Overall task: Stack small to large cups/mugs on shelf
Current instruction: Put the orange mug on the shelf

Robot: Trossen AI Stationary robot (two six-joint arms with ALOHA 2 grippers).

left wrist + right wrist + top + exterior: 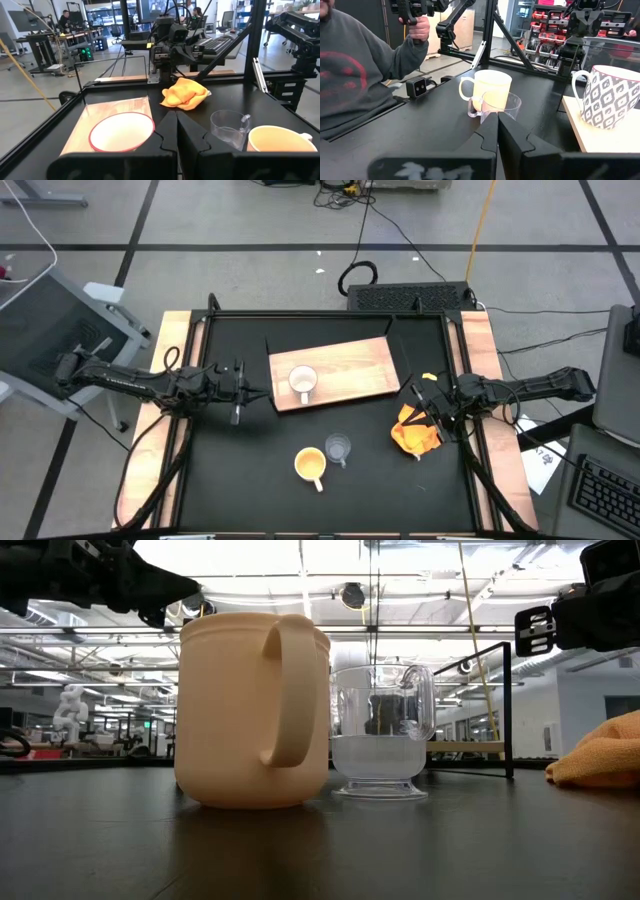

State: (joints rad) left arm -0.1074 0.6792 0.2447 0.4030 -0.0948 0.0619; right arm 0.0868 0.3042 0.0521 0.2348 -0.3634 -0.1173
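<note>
I see the white patterned mug (302, 383) standing upright on the wooden shelf board (350, 365), toward its left end. The yellow-orange mug (310, 465) and clear glass cup (338, 448) stand just beside each other near the table's front edge. My left gripper (240, 392) hovers left of the board, fingers together, holding nothing. My right gripper (418, 396) hangs above the orange cloth (415, 435), likewise pressed together and empty.

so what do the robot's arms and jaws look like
Both arms are dark, jointed and slim, with black cables running along them. The left gripper and right gripper are black too. In each wrist view the jaws are matte black, blocky wedges with stepped inner edges.
</note>
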